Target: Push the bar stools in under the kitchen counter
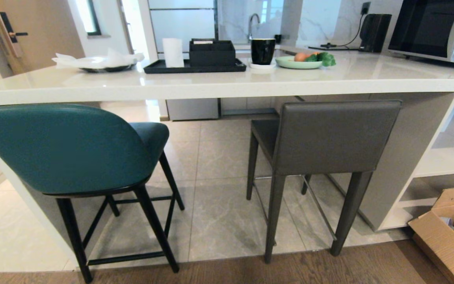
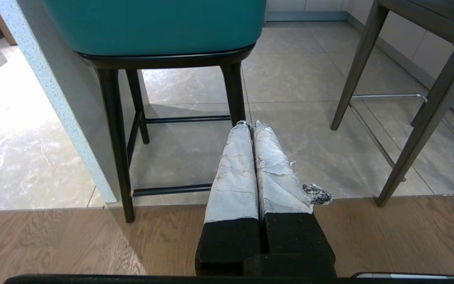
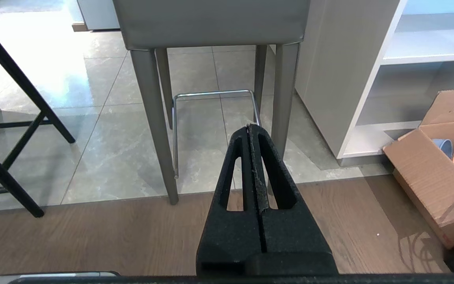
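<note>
1. Teal stool [image 1: 61,148]: rounded back, thin black legs, at robot's left, back toward cam. Seat front reaches under slab edge; back and rear legs out past it, rear feet on wood floor [image 1: 329,270] strip.
2. Grey stool [image 1: 329,136]: boxy, rect. back, grey legs, chrome footrest; at robot's right, well apart from teal one. Seat partly under slab, back out past edge; rear feet at tile/wood seam.
3. Kitchen counter [image 1: 227,85]: thick glossy white slab, open beneath, white side panel just beside teal stool, white shelves [image 1: 443,157] at right end.
4. Left gripper [image 2: 250,124]: pale-wrapped fingers [image 2: 235,173] pressed together, nothing held; low over wood floor, facing teal stool legs, not touching.
5. Right gripper [image 3: 250,127]: black fingers closed tight, empty; low, facing grey stool legs, apart from them.
6. On slab: black tray [image 1: 193,66] w/ black box and white cup, black mug [image 1: 263,51], green plate [image 1: 298,63] w/ veg, dark dish w/ paper, microwave [image 1: 432,29].
7. Cardboard box [image 1: 445,232] on floor by shelves.
</note>
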Controlling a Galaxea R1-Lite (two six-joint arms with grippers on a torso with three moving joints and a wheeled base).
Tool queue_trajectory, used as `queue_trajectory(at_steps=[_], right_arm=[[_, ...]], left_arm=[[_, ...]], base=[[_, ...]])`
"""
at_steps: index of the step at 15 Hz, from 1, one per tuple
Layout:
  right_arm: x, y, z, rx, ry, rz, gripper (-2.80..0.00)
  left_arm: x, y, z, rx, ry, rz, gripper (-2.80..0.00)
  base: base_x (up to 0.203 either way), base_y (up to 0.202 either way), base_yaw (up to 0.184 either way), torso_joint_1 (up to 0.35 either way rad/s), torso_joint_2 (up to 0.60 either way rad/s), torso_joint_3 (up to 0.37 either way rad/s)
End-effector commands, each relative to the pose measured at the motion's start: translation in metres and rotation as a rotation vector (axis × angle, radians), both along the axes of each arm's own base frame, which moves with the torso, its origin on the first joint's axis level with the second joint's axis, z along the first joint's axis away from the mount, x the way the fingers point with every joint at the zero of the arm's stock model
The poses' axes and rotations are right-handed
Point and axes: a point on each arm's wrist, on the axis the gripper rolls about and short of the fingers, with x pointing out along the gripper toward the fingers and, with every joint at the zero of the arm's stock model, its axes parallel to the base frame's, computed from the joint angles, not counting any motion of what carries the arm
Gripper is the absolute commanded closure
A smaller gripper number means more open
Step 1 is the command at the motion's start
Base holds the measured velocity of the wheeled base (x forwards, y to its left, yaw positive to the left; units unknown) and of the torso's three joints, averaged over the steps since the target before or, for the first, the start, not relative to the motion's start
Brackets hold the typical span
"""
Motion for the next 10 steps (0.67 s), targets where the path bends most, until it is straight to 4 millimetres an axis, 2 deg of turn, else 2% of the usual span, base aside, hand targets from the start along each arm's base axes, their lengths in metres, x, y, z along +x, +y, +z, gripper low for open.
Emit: queue_trajectory(at_steps=[1, 5, 8, 10], right_arm=[[0.0002, 0.0, -0.0004, 0.011, 0.002, 0.0, 0.0], [0.0002, 0.0, -0.0004, 0.011, 0.002, 0.0, 0.0], [0.0002, 0.0, -0.0003, 0.011, 0.002, 0.0, 0.0], [0.0002, 0.0, -0.0004, 0.011, 0.002, 0.0, 0.0]], left_arm=[[0.0001, 0.0, 0.0, 0.0, 0.002, 0.0, 0.0], [0.0002, 0.0, 0.0, 0.0, 0.003, 0.0, 0.0], [0.0002, 0.0, 0.0, 0.0, 0.003, 0.0, 0.0], [0.0002, 0.0, 0.0, 0.0, 0.003, 0.0, 0.0]], base=[[0.0, 0.0, 0.0, 0.0, 0.0, 0.0], [0.0, 0.0, 0.0, 0.014, -0.05, -0.042], [0.0, 0.0, 0.0, 0.062, -0.23, -0.263], [0.0, 0.0, 0.0, 0.19, -0.52, -0.299]])
